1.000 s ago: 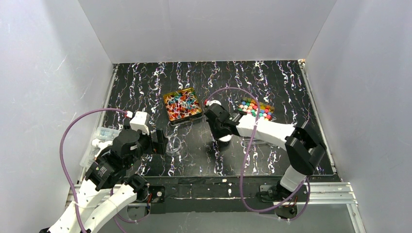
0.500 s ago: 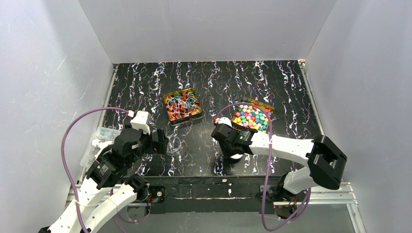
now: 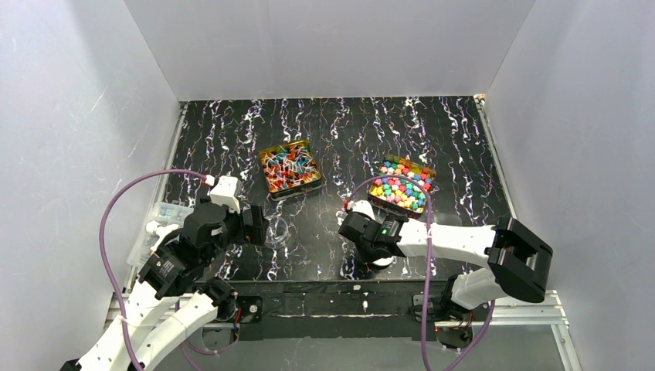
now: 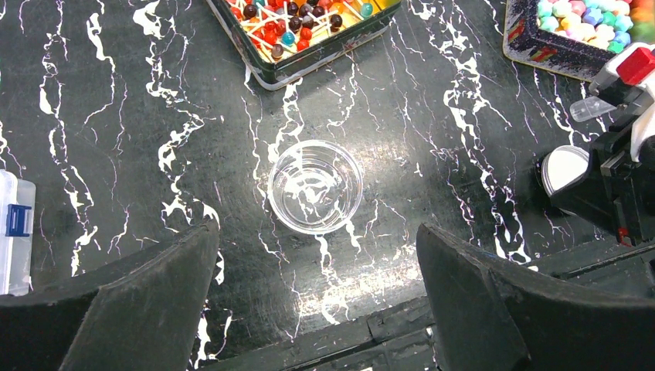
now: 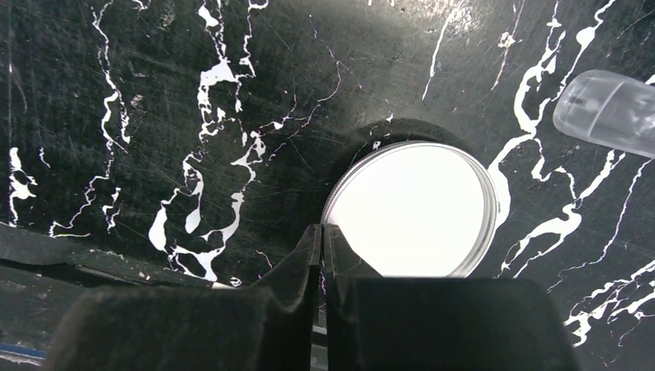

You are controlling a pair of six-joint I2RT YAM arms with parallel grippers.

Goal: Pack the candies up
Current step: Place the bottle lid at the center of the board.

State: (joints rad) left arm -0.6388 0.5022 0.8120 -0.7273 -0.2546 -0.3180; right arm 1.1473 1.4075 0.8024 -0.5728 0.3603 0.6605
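right wrist: right hand (image 5: 321,230) shut, empty, white lid (image 5: 413,209) just ahead; best open, straddle rim squarely before pinching.

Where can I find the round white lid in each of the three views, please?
Top view: the white lid lies near the front edge, right of centre, partly covered.
Left wrist view: the lid shows at the right edge, half hidden.
Right wrist view: the lid fills the centre.
Shared landmark: the black table with white veins.
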